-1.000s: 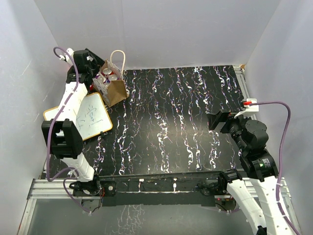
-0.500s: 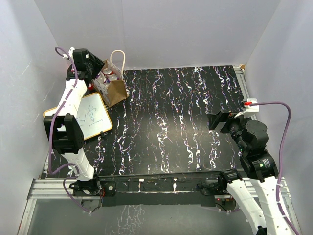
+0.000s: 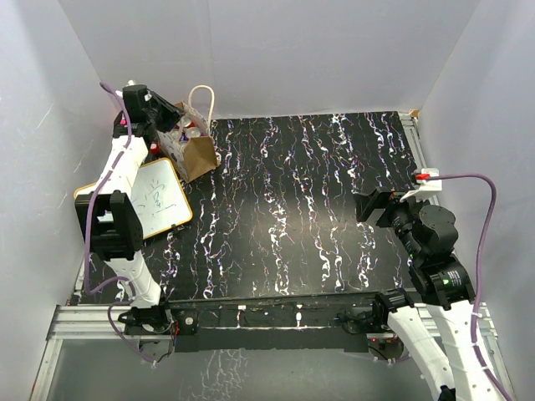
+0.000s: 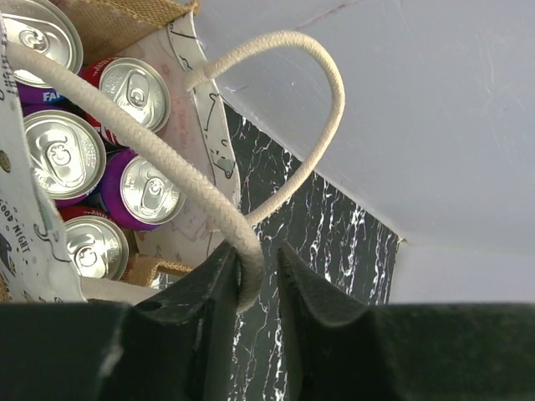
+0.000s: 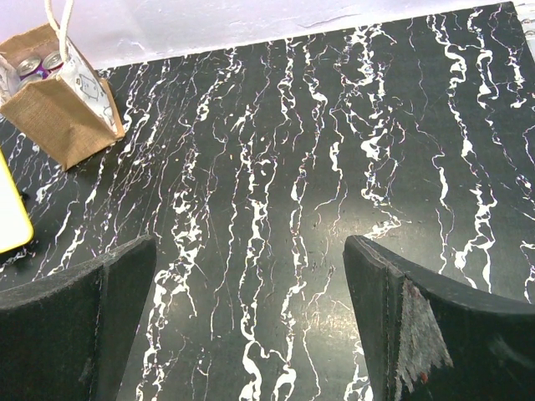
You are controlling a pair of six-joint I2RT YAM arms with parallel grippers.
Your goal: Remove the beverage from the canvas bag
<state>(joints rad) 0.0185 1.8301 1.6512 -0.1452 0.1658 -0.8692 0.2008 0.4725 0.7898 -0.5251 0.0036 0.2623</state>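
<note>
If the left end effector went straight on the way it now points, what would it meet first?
The cream rope handle of the canvas bag, which lies between the left end effector's fingers. Beyond that, probably the bag's printed wall, though depth is unclear.

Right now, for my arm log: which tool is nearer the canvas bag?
Left. The left tool straddles one handle just above the canvas bag; the right tool hangs far off across the table.
</note>
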